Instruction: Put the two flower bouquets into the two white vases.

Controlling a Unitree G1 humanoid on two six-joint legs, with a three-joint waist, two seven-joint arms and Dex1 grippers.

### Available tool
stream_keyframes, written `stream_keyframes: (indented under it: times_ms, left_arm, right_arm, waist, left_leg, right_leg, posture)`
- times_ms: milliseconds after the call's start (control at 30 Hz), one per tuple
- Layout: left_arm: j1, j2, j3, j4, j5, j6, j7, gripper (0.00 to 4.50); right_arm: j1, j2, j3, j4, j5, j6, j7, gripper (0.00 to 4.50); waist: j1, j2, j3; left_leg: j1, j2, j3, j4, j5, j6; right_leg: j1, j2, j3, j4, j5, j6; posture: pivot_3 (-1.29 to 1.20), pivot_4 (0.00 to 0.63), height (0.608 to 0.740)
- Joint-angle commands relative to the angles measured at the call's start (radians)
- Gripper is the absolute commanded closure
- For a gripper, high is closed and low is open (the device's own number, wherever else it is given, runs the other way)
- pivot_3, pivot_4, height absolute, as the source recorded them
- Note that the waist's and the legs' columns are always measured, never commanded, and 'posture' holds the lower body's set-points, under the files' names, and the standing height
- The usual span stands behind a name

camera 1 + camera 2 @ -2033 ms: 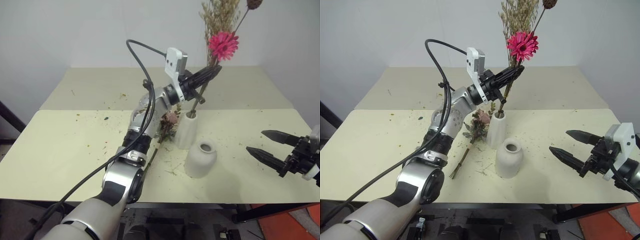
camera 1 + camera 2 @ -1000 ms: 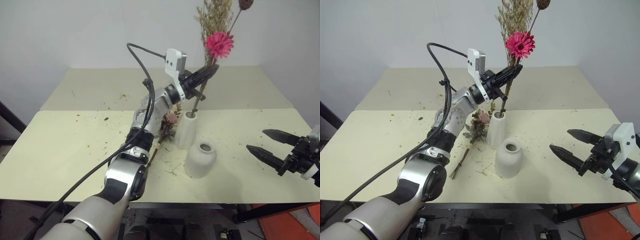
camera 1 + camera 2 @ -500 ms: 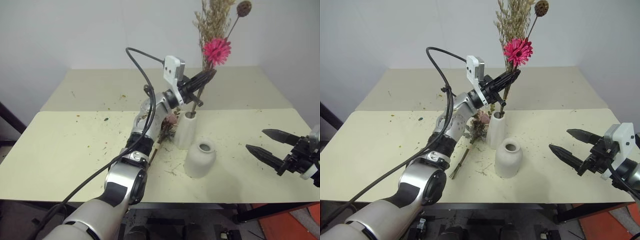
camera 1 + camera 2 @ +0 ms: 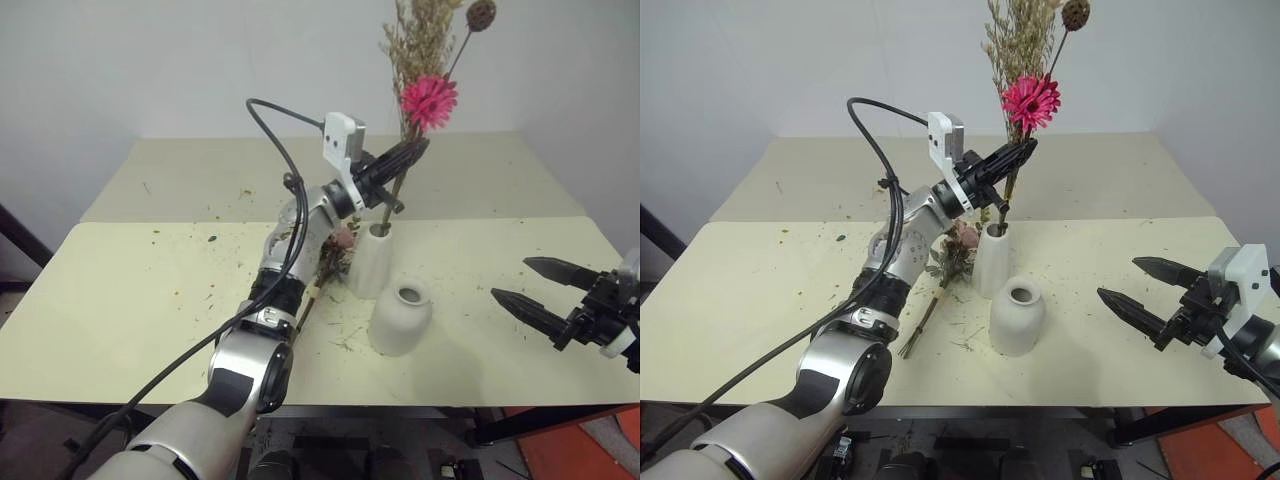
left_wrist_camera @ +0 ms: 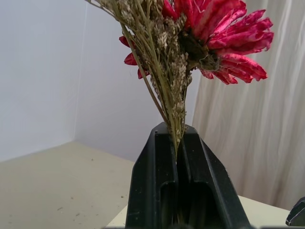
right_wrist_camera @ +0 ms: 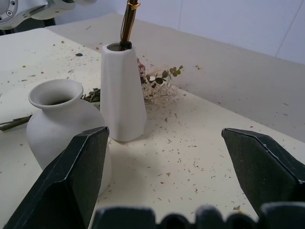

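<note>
white vases (image 4: pixel 991 258): 2 | bouquets: 2 | left hand (image 4: pixel 1020 153) grasping dried bunch (image 4: pixel 1028 60) | right hand (image 4: pixel 1137 282) released

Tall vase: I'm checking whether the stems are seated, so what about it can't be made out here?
- Stem depth inside the tall vase: hidden by its wall, right wrist view.
- Dried bunch: tops cut off by the left wrist view's edge.
- Rose bouquet: partly hidden behind the left arm and vase, eye views.

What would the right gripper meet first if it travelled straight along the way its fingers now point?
Probably the taller white vase: the open right gripper points level toward it, past the squat vase, though depth is hard to judge.
</note>
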Motion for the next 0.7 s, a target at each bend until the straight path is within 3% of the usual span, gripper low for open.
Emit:
stream_keyframes:
  times_ms: [33,700]
  left_arm:
    - [0.004,0.013,0.012,-0.037,-0.016,0.007,0.008,4.48]
    - [0.039,0.009,-0.002,-0.063,-0.019,0.016,0.015,4.48]
  right_arm:
    - [-0.018,-0.009,-0.009,-0.006,0.004,-0.011,0.004,0.00]
    - [-0.035,-0.013,-0.001,0.002,-0.001,-0.010,0.010,0.00]
  waist:
    - [-0.001,0.000,0.000]
    - [0.001,0.001,-0.001]
  left_leg:
    - [0.000,0.000,0.000,0.000,0.000,0.000]
    - [-0.001,0.000,0.000,0.000,0.000,0.000]
  right_leg:
    - [0.000,0.000,0.000,0.000,0.000,0.000]
    - [0.000,0.000,0.000,0.000,0.000,0.000]
  posture:
    - [0.00,0.150,0.740]
    - [0.00,0.150,0.740]
